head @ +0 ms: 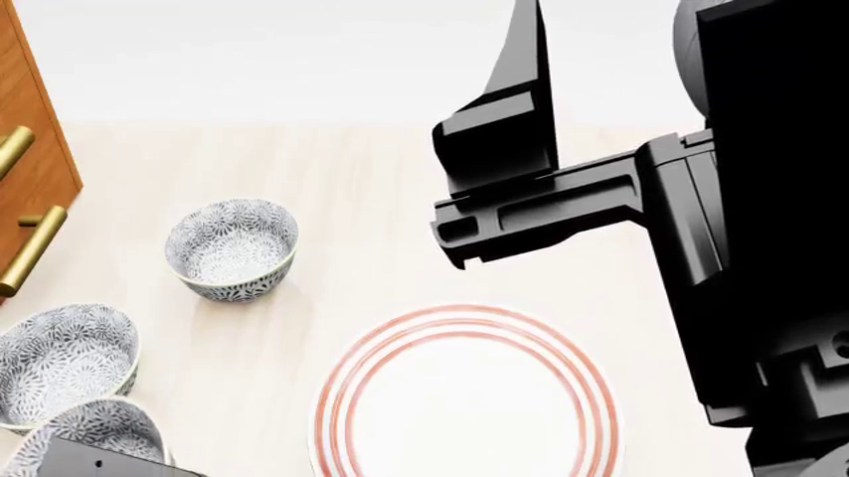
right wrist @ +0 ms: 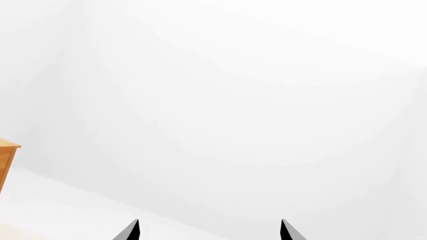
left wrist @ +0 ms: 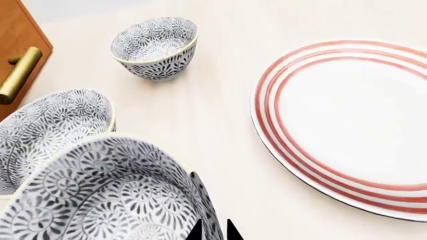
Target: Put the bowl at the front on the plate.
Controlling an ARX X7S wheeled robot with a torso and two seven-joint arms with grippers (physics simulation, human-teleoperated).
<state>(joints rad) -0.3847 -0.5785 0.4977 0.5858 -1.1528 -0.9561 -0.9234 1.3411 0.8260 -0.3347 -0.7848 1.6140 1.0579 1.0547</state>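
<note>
A pale wooden table [head: 358,189] with faint grain is seen across the lower part of the head view. Behind it, a plain white wall [head: 265,60] is shown, evenly lit, with no hard shadows cast. At the left edge, an orange-brown wooden cabinet [head: 30,149] is set, fitted with brass bar handles [head: 32,248].

Bowl [left wrist: 113,195]: white, fine grey-blue floral pattern. Plate [left wrist: 347,125]: white, three thin red rings. Table [left wrist: 220,115]: pale beige woodgrain. Cabinet [head: 27,169]: orange-brown, brass handles.
</note>
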